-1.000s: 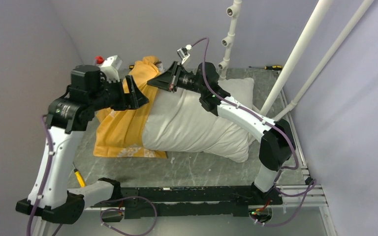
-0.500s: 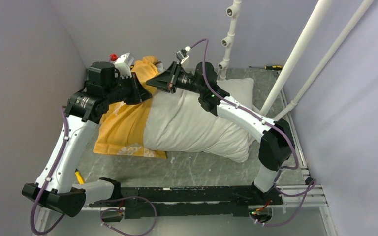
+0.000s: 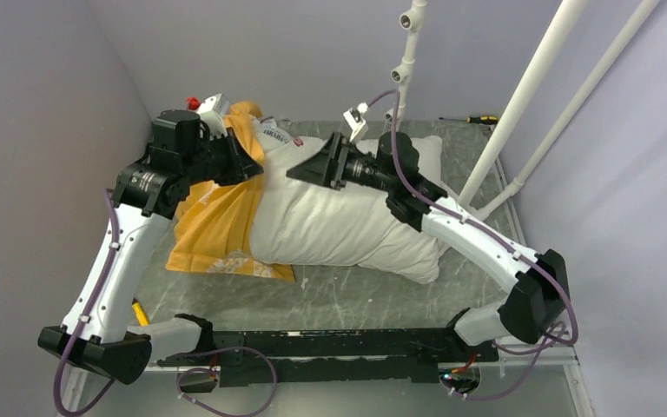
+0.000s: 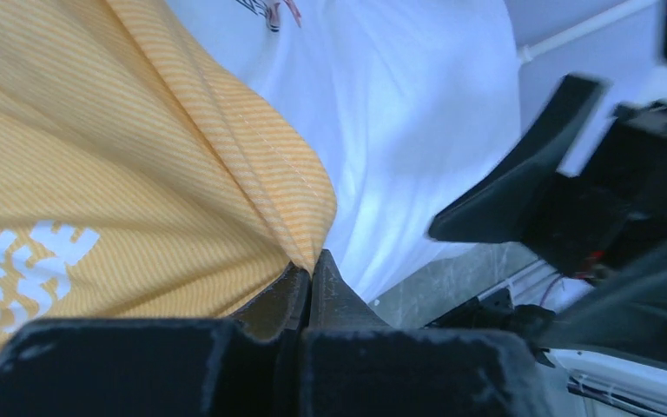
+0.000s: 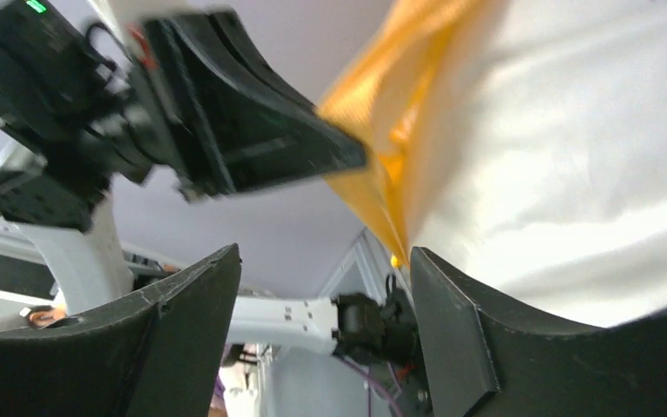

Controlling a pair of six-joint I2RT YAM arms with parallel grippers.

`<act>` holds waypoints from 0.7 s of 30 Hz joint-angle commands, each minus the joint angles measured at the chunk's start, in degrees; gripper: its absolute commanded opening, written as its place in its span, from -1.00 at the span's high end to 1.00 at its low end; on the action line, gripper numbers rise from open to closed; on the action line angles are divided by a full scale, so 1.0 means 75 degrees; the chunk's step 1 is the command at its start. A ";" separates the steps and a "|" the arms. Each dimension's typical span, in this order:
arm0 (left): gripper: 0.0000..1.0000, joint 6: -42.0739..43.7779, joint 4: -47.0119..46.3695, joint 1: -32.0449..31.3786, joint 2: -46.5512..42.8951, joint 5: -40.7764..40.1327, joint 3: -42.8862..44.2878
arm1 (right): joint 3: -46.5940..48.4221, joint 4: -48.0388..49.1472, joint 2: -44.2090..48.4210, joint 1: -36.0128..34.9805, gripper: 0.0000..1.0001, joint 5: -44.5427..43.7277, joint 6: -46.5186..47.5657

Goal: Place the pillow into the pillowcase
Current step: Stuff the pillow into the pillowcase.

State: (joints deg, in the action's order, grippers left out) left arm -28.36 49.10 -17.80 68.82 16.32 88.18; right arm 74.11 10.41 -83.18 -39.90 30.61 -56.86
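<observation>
Orange-yellow first: clamping the mouth hem of the thin striped orange-yellow fabric pillowcase point(image 4: 139, 156) with the left gripper point(image 4: 311, 269), jaws pressed flat together on the cloth. Hanging the right gripper point(image 5: 326, 256) released just above the plump white smooth-fabric rectangular pillow point(image 3: 339, 226), jaws spread wide, gripping nothing. Locating the pillow across the middle of the grey marbled table point(image 3: 356, 300), with its left end seemingly only a little way inside the case mouth and most of its length sticking out to the right, uncovered.

Risking a slip: pinching only a thin bit of hem, so likely losing the cloth when tugging it over such a fat pillow. Risking dragging the whole pillow along with the case, with nothing pinning it on the right. Risking a jam at the far-left corner, judging by the slack cloth bunching there. Risking a knock between the two grippers, working close together over the mouth.

Checking the pillow: puffy, softly creased, showing a small printed logo point(image 3: 280, 136) at the far-left corner, just beside the hem. Checking the pillowcase: slack, folded, carrying a white pattern print point(image 4: 35, 252), lying mostly in loose folds around and left of the pillow's left end.
</observation>
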 commanded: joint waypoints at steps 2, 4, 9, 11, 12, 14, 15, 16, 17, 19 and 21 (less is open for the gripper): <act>1.00 -0.0698 -0.0991 -0.0087 -0.0398 0.1556 0.0540 | -0.1077 0.0744 -0.0378 -0.0395 -0.28 0.0107 0.0294; 1.00 -0.0942 -0.1233 -0.0087 -0.0308 0.1924 0.0655 | -0.0665 0.0835 -0.1212 -0.0675 -0.03 0.0261 0.0300; 1.00 -0.2105 -0.2823 -0.0109 0.0106 0.3248 0.0566 | 0.1209 0.1605 -0.3825 -0.1626 0.02 0.0595 -0.0048; 1.00 -0.2289 -0.3042 -0.0201 0.0323 0.3573 0.0589 | 0.2117 0.1713 -0.4836 -0.1849 -0.01 0.0773 -0.0301; 1.00 -0.2140 -0.2908 -0.0230 0.0339 0.3521 0.0604 | 0.2497 0.1705 -0.5239 -0.1926 -0.03 0.0835 -0.0390; 1.00 -0.1802 -0.2365 -0.0246 0.0189 0.3025 0.0519 | 0.3059 0.1568 -0.5862 -0.1984 -0.12 0.1008 -0.0505; 1.00 -0.1581 -0.2035 -0.0240 0.0085 0.2780 0.0391 | 0.3053 0.1607 -0.6001 -0.1975 -0.16 0.1109 -0.0553; 1.00 -0.1373 -0.1722 -0.0240 -0.0049 0.2475 0.0220 | 0.2769 0.1763 -0.5926 -0.1945 -0.22 0.1089 -0.0578; 1.00 -0.1146 -0.1242 -0.0240 -0.0177 0.1959 0.0029 | 0.2293 0.1910 -0.5542 -0.1886 -0.32 0.0913 -0.0533; 1.00 -0.0850 -0.0836 -0.0217 -0.0496 0.1292 -0.0569 | 0.1055 0.1874 -0.4698 -0.1682 -0.51 0.0673 -0.0288; 1.00 -0.0696 -0.0797 -0.0159 -0.0828 0.0829 -0.1224 | 0.0061 0.1452 -0.3702 -0.1476 -0.70 0.0447 0.0098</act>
State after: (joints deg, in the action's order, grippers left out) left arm -35.64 45.58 -17.21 70.26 22.09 83.33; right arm 86.59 25.21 -120.25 -51.62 35.94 -59.70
